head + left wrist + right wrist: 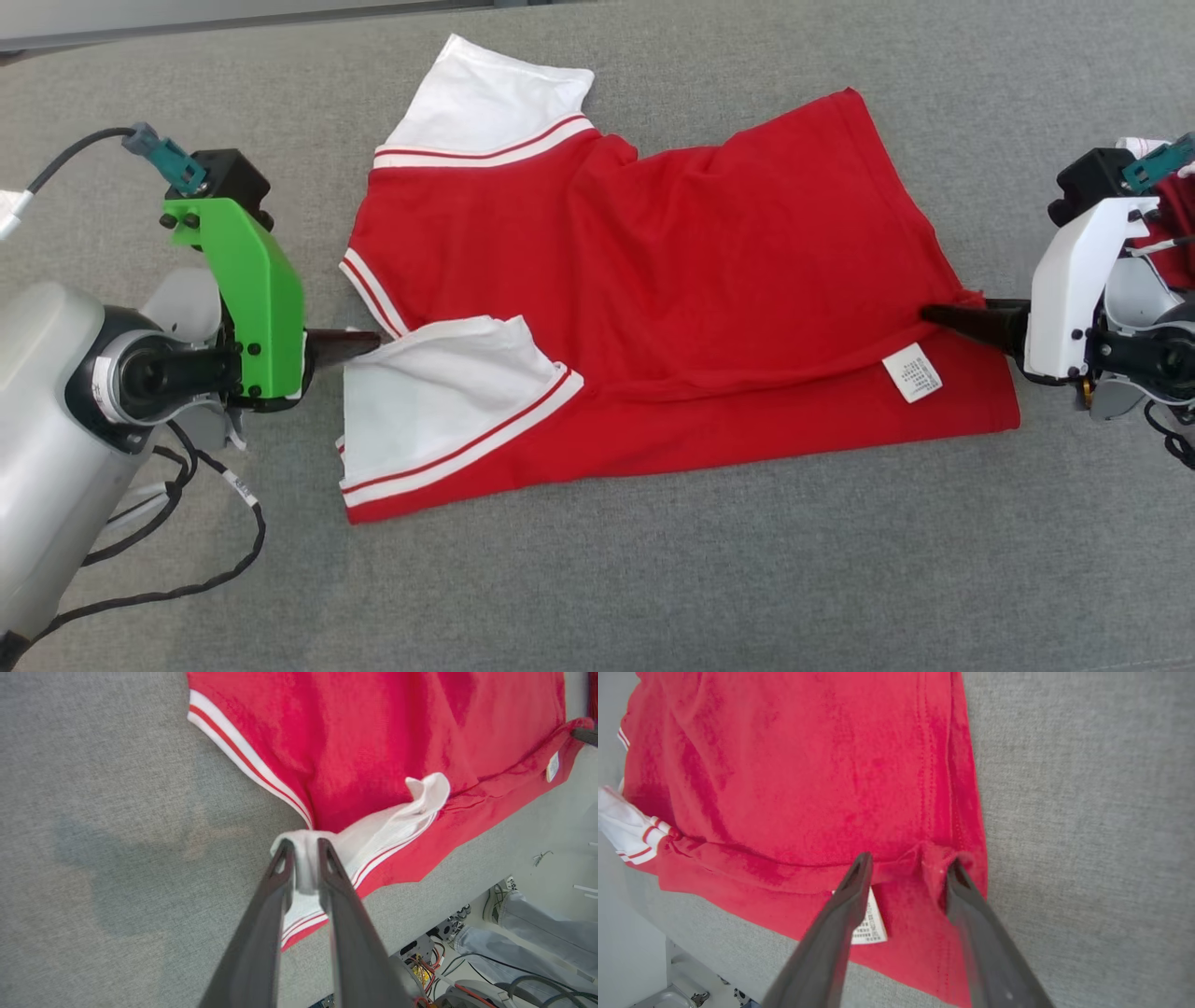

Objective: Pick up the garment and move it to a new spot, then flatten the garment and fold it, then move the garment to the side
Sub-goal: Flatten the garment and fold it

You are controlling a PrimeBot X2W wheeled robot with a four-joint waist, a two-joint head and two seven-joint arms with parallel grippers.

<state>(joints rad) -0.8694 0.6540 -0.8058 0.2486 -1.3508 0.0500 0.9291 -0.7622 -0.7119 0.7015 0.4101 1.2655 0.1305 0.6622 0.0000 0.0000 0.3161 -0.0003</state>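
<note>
A red garment (709, 271) with white sleeves lies spread and partly folded on the grey table (653, 579). My left gripper (364, 342) is partly open at the edge of the near white sleeve (448, 392); the left wrist view shows white cloth between its fingertips (306, 851). My right gripper (936, 315) is at the garment's right hem. In the right wrist view it stands open (909, 862), with a raised fold of the red hem (936, 858) between its fingers, close to the right one. A white care label (869, 926) lies just below the left finger.
Some red and white cloth (1174, 210) sits behind my right wrist at the right edge. Beyond the table's near edge are a person's legs in jeans (542, 926), cables and electronics (434, 956). Open grey surface surrounds the garment.
</note>
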